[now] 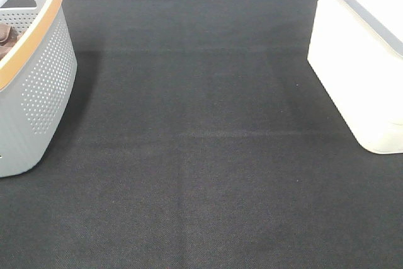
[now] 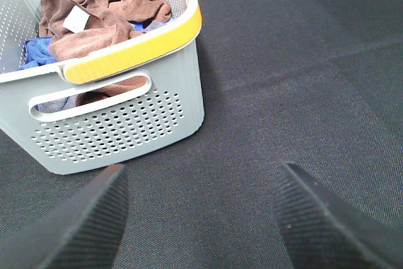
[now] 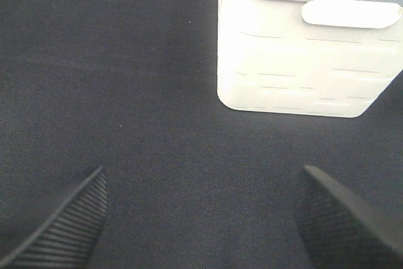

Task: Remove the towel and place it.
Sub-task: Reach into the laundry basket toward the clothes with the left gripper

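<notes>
Your towel (image 2: pixel 107 23) is not on the worktop (image 1: pixel 201 155). It lies crumpled inside the grey basket (image 1: pixel 44 86), which stands at the far left of the high frame, upper half. From that camera only a sliver of brown shows over the yellow rim at the left edge, and I cannot tell whether it is the towel. The left wrist camera shows more: the reddish-brown cloth is heaped on top of the load, its white tag (image 2: pixel 77 18) facing up, with a blue cloth (image 2: pixel 34 51) beside and partly under it.

Your left pincer (image 2: pixel 201 181) is part open and holds nothing. It hangs over bare worktop outside the basket, facing the handle side, so the towel lies ahead of it, beyond the rim and inside the wall. The right pincer (image 3: pixel 201 181) is spread and also empty, and it faces the white bin (image 3: pixel 296 61) at the upper right of the high frame, well apart from the basket.

The left arm is clearly the nearer one, so I judge the pick to be its job. Bunched as it is, the towel offers no clear long axis. You will likely need to clear the rim first, then come down on the raised fold near the tag.
</notes>
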Robot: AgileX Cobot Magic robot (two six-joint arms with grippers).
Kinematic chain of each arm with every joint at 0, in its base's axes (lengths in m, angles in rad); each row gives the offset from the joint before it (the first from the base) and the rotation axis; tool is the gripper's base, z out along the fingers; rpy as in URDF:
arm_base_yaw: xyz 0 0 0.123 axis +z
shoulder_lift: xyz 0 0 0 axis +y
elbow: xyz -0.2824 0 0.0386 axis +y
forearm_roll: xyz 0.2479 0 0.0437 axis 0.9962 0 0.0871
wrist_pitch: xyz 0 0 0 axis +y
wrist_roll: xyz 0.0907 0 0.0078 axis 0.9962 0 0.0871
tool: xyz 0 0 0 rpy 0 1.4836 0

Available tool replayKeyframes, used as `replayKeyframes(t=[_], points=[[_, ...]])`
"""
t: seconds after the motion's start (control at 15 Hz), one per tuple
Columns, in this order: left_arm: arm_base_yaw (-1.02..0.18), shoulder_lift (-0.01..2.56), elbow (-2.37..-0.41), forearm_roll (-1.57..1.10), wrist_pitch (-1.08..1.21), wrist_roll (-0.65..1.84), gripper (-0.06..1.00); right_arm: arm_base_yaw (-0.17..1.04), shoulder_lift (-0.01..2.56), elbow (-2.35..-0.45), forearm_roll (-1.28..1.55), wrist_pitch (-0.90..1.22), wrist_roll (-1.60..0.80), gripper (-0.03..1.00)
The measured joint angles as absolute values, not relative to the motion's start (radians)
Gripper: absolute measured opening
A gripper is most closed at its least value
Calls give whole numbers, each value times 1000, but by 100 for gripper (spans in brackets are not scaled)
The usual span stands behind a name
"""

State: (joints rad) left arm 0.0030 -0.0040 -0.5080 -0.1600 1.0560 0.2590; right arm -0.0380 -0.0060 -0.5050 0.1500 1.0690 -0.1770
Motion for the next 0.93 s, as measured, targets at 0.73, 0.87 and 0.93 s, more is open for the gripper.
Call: replayKeyframes(t=[0.73, 0.87, 0.93], points=[[3, -4, -508, -160, 1056, 259, 64, -38, -6, -505, 150, 1069, -177, 77], [3, -4, -508, -160, 1056, 259, 64, -38, -6, -505, 150, 1069, -177, 77], [3, -4, -508, -160, 1056, 259, 64, -38, -6, -505, 150, 1069, -177, 77]])
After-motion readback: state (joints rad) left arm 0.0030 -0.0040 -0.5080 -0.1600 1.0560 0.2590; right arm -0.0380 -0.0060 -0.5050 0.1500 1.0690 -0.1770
